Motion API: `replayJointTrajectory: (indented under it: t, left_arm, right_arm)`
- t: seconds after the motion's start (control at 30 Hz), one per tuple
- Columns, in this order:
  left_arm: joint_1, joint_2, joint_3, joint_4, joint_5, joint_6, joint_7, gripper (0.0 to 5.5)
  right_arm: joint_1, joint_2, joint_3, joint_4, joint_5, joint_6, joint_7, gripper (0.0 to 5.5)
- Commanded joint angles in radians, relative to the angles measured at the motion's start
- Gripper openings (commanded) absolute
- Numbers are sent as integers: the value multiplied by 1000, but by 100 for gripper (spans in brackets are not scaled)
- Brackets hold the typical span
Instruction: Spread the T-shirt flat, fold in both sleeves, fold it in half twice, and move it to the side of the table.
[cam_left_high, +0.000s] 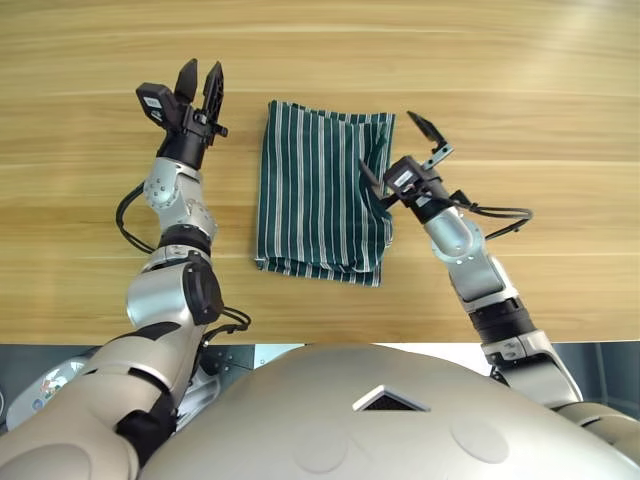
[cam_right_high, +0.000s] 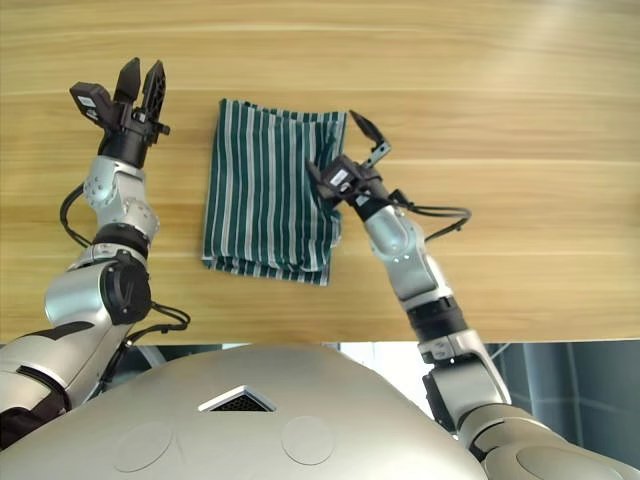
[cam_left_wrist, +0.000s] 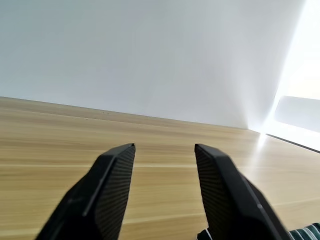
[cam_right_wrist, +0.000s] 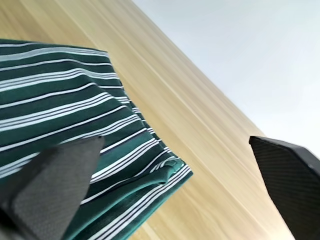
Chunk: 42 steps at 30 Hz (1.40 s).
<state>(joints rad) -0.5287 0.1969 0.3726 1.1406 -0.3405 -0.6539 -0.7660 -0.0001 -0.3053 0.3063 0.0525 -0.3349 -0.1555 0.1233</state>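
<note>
— Is the T-shirt (cam_left_high: 320, 190) finished folding?

— I think yes: it lies as a small packet in the middle of the table (cam_left_high: 500, 80). The left gripper (cam_left_high: 201, 68) is released and holds nothing, just beside the packet. The right gripper (cam_left_high: 392, 148) is spread wide over its right edge. The next move, I suppose, is to pinch all layers and slide it aside.

Plain indoor room, wooden table (cam_left_high: 520, 90), white wall (cam_left_wrist: 150, 55)

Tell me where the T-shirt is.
The striped T-shirt lies folded on the wooden table, centre of the head views, between the left gripper, standing apart, and the open right gripper at its right edge.
</note>
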Motion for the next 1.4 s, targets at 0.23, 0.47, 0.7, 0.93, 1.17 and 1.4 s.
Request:
replayJointTrajectory:
  t: [0.23, 0.47, 0.7, 0.93, 1.17, 1.4]
  left_arm:
    - [53, 2, -50, -46, 41, -61, -49, 222]
    - [339, 189, -210, -677, -81, 23, -488, 222]
    - [648, 492, -304, -1111, -52, 111, -664, 222]
    - [733, 628, -408, -1146, 164, 86, -656, 326]
    - [664, 593, -498, -996, 561, -73, -374, 445]
    - [647, 618, -598, -927, 687, -119, -230, 537]
  right_arm:
    - [10, -91, -63, -77, 43, -5, 120, 537]
    - [25, -383, -280, -109, 320, -151, 447, 537]
    - [194, -623, -288, -38, 404, -302, 787, 537]
    - [252, -607, -167, -120, 331, -291, 868, 540]
    - [237, -515, -70, -167, 236, -262, 806, 540]
    - [237, -468, -23, -267, 199, -247, 772, 540]
